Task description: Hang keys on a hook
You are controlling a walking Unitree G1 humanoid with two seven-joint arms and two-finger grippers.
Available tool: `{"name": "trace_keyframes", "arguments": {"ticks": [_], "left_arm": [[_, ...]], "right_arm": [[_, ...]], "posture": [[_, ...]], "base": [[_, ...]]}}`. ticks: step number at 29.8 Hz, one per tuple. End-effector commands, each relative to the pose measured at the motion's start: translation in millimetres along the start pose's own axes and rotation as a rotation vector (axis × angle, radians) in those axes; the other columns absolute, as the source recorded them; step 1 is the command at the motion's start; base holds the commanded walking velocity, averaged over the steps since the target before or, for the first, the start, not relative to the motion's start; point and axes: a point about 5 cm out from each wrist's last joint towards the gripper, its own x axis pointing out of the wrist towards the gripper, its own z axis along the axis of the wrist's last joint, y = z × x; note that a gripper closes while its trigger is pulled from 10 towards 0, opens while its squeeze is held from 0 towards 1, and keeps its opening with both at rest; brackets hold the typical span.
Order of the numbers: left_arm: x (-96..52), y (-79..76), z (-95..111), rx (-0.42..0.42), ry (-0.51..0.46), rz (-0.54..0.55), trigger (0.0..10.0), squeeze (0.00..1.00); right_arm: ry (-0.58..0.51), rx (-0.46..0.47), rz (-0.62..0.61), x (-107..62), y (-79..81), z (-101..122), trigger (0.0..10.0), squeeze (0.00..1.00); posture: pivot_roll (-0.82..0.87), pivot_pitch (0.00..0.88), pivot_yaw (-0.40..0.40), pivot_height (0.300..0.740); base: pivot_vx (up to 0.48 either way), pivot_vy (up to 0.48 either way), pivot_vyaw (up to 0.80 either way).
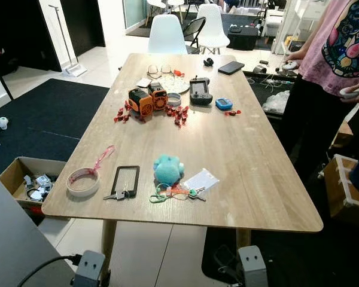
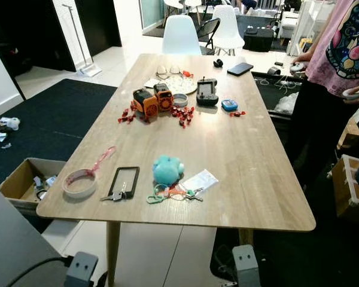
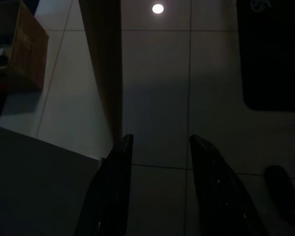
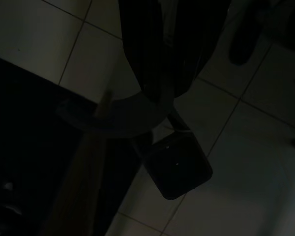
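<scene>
Keys (image 1: 117, 194) on table (image 1: 251, 173) (near edge); left hand (image 3: 160, 142) below

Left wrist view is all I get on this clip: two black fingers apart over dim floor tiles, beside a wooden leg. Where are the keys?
Observer: A bunch of keys lies on the wooden table, near its front edge, on the near end of a flat black frame.
Operator: Any other keys?
Observer: Yes, a second bunch, on a green ring, lies just in front of a teal plush toy.
Operator: Anyone nearby?
Observer: A person stands at the table's right side, holding a white controller.
</scene>
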Motion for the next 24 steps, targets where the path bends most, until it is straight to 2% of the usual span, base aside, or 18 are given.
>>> {"name": "trace_keyframes", "arguments": {"ticks": [1, 9, 16, 24], "left_arm": [[0.4, -5.9, -5, -0.031, 0.028, -0.015, 10.0, 0.0], [0.3, -4.5, -15, -0.064, 0.106, 0.028, 10.0, 0.0], [-2.6, -3.1, -20, -0.089, 0.123, 0.02, 10.0, 0.0], [-1.4, -8.8, -22, -0.111, 0.142, 0.02, 10.0, 0.0]], "right_arm": [[0.016, 0.005, -0.005, -0.6, 0.8, -3, 10.0, 0.0], [0.047, 0.002, 0.0, -1.3, 3.2, -8, 10.0, 0.0], [0.049, -0.017, 0.003, -1.3, 4.2, -8, 10.0, 0.0], [0.052, -0.019, 0.004, -1.7, 4.9, -9, 10.0, 0.0]], "posture": [[0.04, 0.036, -0.01, 0.74], [0.04, 0.04, -0.005, 0.74], [0.04, 0.041, -0.005, 0.74], [0.04, 0.041, -0.004, 0.74]], "base": [[0.0, 0.0, 0.0], [0.0, 0.0, 0.0], [0.0, 0.0, 0.0], [0.0, 0.0, 0.0]]}}
